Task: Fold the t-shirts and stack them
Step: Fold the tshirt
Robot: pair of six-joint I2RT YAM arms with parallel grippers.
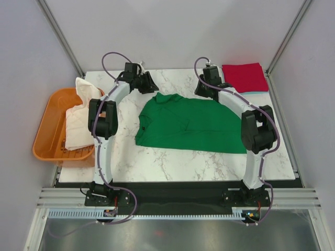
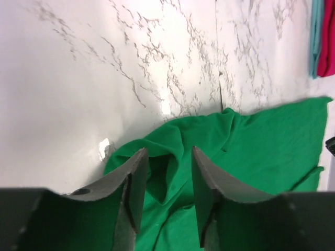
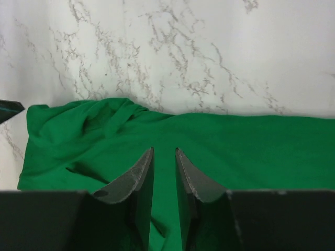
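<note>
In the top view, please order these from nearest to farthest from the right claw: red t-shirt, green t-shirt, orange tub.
1. green t-shirt, under the right claw
2. red t-shirt, far right corner
3. orange tub, far left

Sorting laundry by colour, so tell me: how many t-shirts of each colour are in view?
Green t-shirt: 1
Red t-shirt: 1
Pale blue t-shirt: 1
White t-shirt: 1
Total: 4

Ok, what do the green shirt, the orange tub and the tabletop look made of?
Green shirt: soft matte cloth, it creases and bunches.
Orange tub: probably plastic, rigid slotted walls.
Tabletop: glossy marble-look, grey veins; stone or laminate unclear.
</note>
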